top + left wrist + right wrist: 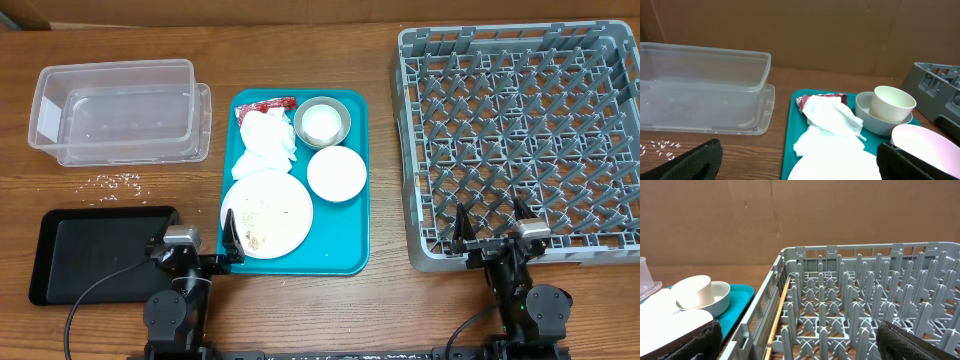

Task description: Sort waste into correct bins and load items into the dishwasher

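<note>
On the teal tray (352,250) lie the white plate (267,212), the small white bowl (337,173), the grey bowl (343,108) holding the white cup (320,124), crumpled napkins (267,140) and the red wrapper (265,105). Rice grains (118,181) lie on the table before the clear tub (115,110). The black tray (95,250) is at front left and the grey dish rack (520,140) at right. My left gripper (195,250) is open and empty before the plate (840,167). My right gripper (492,238) is open and empty at the rack's front edge (855,295).
A thin wooden stick (780,310) lies along the rack's left inner wall. A brown cardboard wall (840,30) stands behind the table. Bare wood shows between the tub and the teal tray.
</note>
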